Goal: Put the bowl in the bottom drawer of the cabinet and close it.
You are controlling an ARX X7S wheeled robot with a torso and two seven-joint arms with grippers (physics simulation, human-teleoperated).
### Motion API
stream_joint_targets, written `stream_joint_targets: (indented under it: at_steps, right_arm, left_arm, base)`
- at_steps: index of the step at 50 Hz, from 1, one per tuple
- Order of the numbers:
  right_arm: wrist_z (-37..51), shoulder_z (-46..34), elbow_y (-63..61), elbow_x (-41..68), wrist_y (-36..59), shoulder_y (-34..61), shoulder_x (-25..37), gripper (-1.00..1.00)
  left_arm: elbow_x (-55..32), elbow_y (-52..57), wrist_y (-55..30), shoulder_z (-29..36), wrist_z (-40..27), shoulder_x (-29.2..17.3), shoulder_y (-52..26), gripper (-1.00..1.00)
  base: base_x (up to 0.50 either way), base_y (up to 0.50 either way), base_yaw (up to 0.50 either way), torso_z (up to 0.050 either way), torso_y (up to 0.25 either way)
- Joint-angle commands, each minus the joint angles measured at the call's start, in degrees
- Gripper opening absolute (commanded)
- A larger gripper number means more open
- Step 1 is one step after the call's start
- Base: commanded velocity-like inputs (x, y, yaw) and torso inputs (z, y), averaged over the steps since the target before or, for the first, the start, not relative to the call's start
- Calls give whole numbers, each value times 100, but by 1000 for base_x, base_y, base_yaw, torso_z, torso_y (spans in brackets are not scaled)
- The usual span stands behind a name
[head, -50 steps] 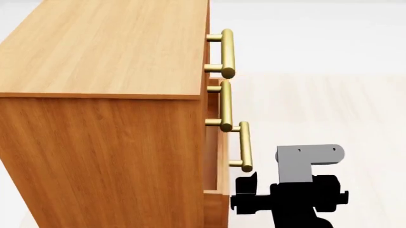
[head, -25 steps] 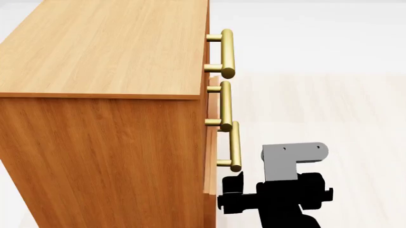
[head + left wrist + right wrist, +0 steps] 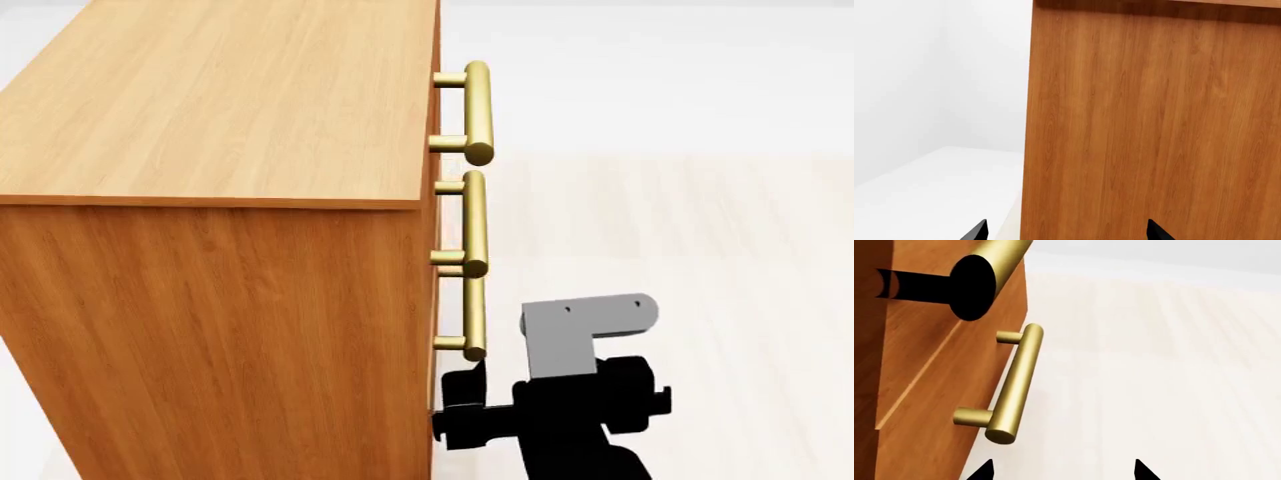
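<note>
The orange-brown cabinet (image 3: 214, 280) fills the left of the head view, its three brass handles stacked along its front. The bottom drawer's handle (image 3: 474, 315) is the lowest, and that drawer's front lies about flush with the two above. My right gripper (image 3: 457, 412) sits just below that handle, against the drawer front; in the right wrist view its fingertips (image 3: 984, 471) stand wide apart with only floor between them, so it is open. My left gripper (image 3: 1067, 235) is open, facing the cabinet's side panel (image 3: 1147, 125). The bowl is out of view.
Pale wood floor (image 3: 694, 230) stretches to the right of the cabinet front. A white wall (image 3: 927, 75) and a white floor strip lie beside the cabinet's side. Two brass bar handles (image 3: 1014, 385) show in the right wrist view.
The bottom drawer has slid in from partly open to about flush with the cabinet front. My right gripper moved left with it, staying below the handle.
</note>
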Motion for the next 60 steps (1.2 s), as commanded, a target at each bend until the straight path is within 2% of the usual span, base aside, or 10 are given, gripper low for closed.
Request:
stream_joint_targets:
  at_steps: [1,12,23,32,47,56,60]
  right_arm:
    - [-30,-243,141,149,-105,55,-83,100]
    - [-198,-454,-23,291,-109,-59,8,100]
    - [-967,-137,-763,1057,790,-107,475,100]
    - [-1419,-188,-1216,1368,1021,-185,763,100]
    - [-2967,-1033,-2230,1674,911,-320,1979,100]
    - [-3333,-1000,-2314,2022,1293,-257,2171,100]
    - [-2937,-671,-2433,1938,1253,-243,2110,100]
  left_arm:
    - [8,11,-17,8,-16,-2,-1,100]
    - [-3,6,7,2,-24,-9,9,100]
    - [-6,-1,12,5,-31,-10,4,100]
    - [-7,-21,4,7,-38,-6,-16,100]
    - [-6,-55,30,6,-52,2,-14,100]
    - [-17,-16,-4,-1,-76,-13,-12,100]
    - [-17,-5,-10,-6,-91,-15,-6,100]
  base:
    - [0,0,0,0,0]
    - [0,0,0,0,0]
    - [0,0,0,-1,0]
    - [0,0,0,0,0]
    - [0,0,0,0,0]
    - [0,0,0,0,0]
    - [0,0,0,0,0]
